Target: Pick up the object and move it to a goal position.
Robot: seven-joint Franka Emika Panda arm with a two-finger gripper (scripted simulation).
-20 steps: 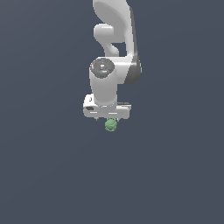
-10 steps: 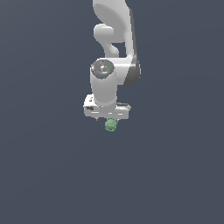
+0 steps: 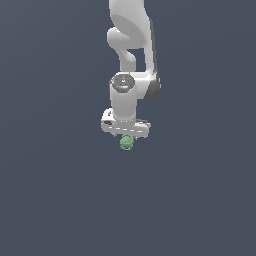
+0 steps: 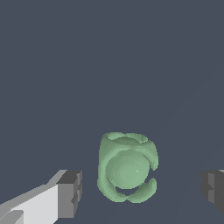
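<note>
The white, smooth-shelled robot arm (image 3: pixel 131 45) descends from the upper edge of the exterior view and ends in a vertical cylindrical wrist section. Below the wrist sits the white crossbar of the two-finger pincer (image 3: pixel 126 139), oriented downward.

The task item is a small pale green, roundish, lumpy ball-like object (image 3: pixel 127 143) with a faintly mottled surface. In the exterior view it sits directly beneath the crossbar, at the level of the fingertips, and is narrower than the crossbar.

The wrist view shows the same green object (image 4: pixel 127 167) between the two fingers of the pincer (image 4: pixel 142 190). Its surface consists of a rounded central bulge ringed by raised, petal-like ridges. One dark grey finger pad (image 4: pixel 70 193), mounted on a white finger body, stands to one side of the object. The second dark grey pad (image 4: pixel 213 189) stands on the opposite side, partly cut off by the frame edge.

Pincer state: released. A visible gap of background separates the object from each pad. The gap on the side of the second pad is the wider of the two. Neither pad touches the object.

The background (image 3: pixel 55 190) is a uniform dark slate-blue field. Whether the object rests on a surface cannot be determined from either view.
</note>
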